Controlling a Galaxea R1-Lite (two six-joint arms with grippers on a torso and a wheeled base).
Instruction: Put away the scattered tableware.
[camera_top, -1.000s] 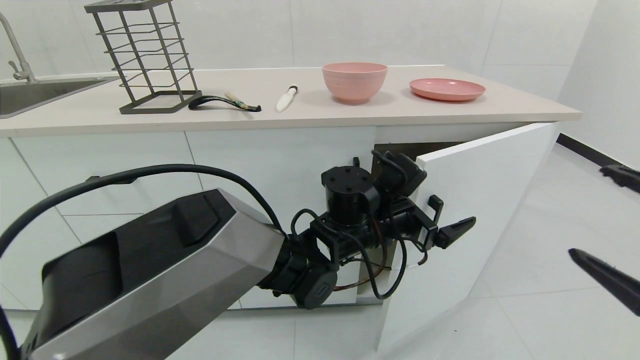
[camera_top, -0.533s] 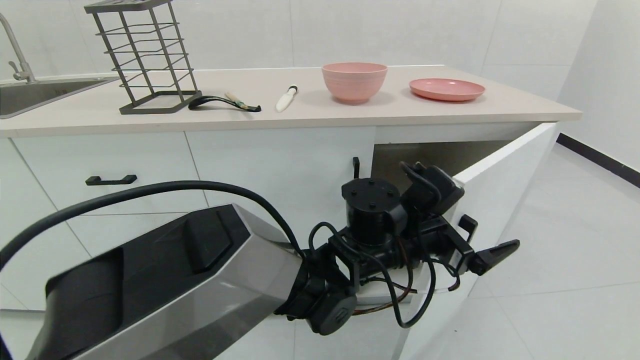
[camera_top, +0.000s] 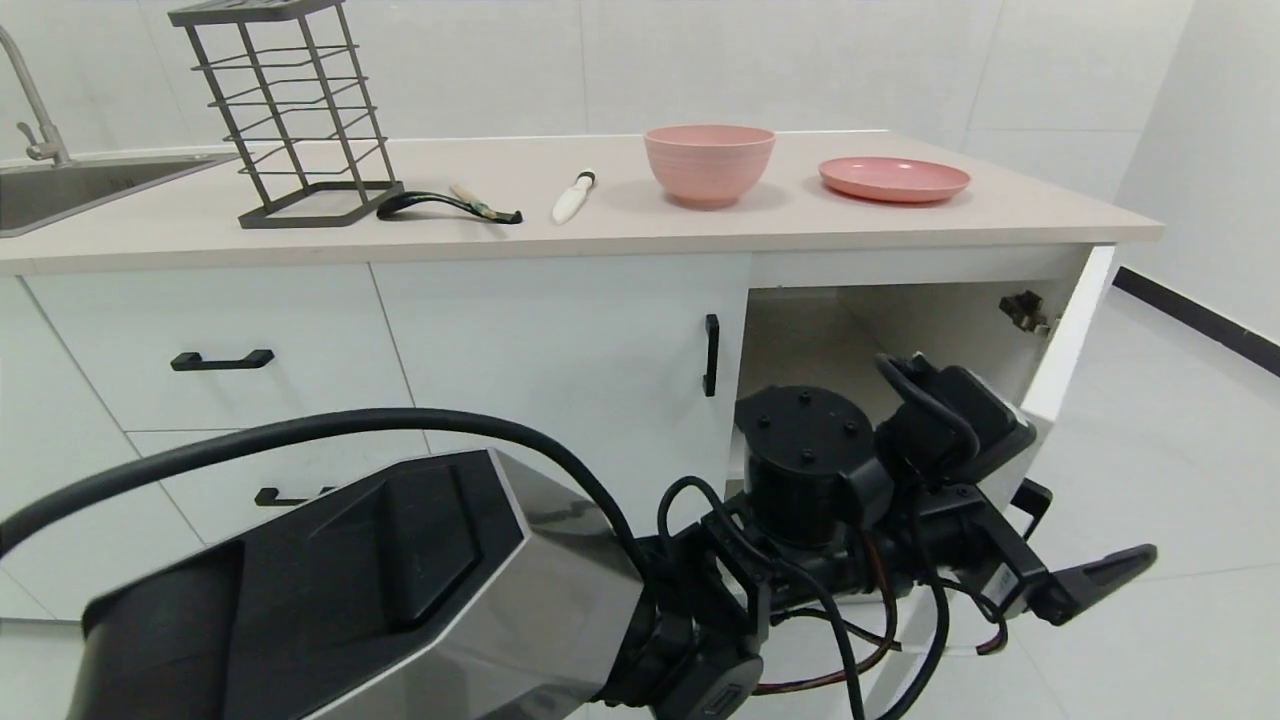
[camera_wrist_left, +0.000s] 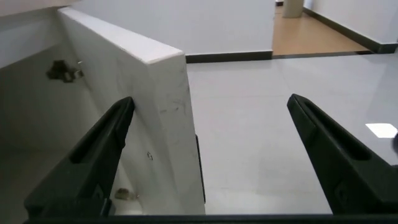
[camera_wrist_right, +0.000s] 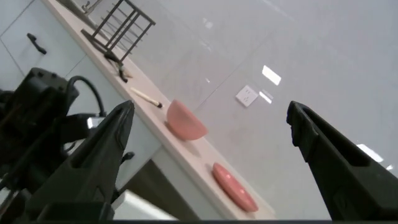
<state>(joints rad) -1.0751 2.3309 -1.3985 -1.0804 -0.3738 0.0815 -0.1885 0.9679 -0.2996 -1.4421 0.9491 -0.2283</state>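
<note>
Straddling cabinet door edge: L hand, fingers wide apart; floor beyond.

A kitchen: a steel sink with a tap at the left, and white cabinets under a long table bearing a pink bowl, a plate and a wire rack.

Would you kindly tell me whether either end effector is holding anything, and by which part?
Nothing is held. The left end effector is open around the cabinet door edge, not clamping it; the right end effector is open and empty.
</note>
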